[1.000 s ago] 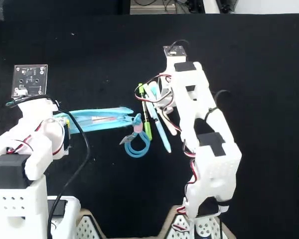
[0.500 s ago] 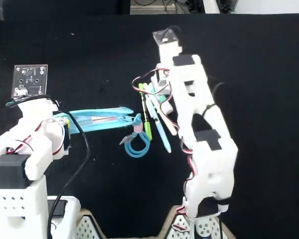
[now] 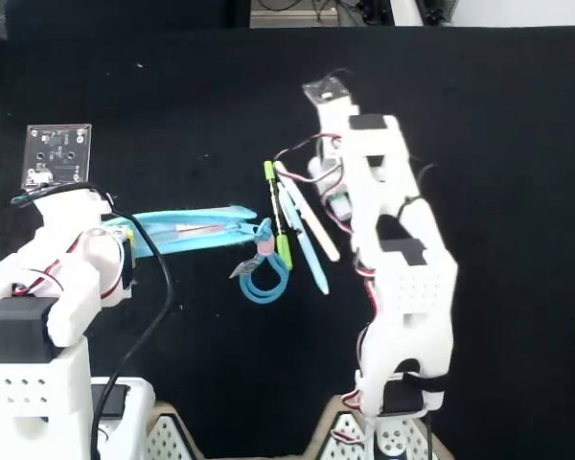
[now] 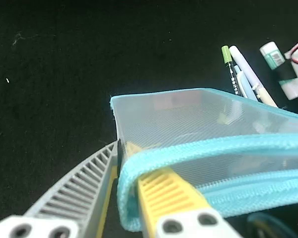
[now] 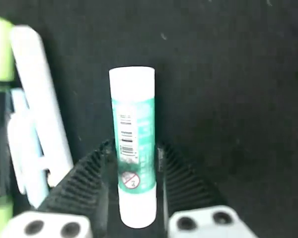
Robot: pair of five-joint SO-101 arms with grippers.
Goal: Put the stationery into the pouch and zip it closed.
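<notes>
The black surface is carrying a loose row of pens. The right tool has just come down beside that row and is pinching a glue stick, white with a green label band, so one item is probably ready for loading. The left tool is clamping one end of the pouch, a clear mesh bag with blue zip, which is stretching toward the pens.
</notes>
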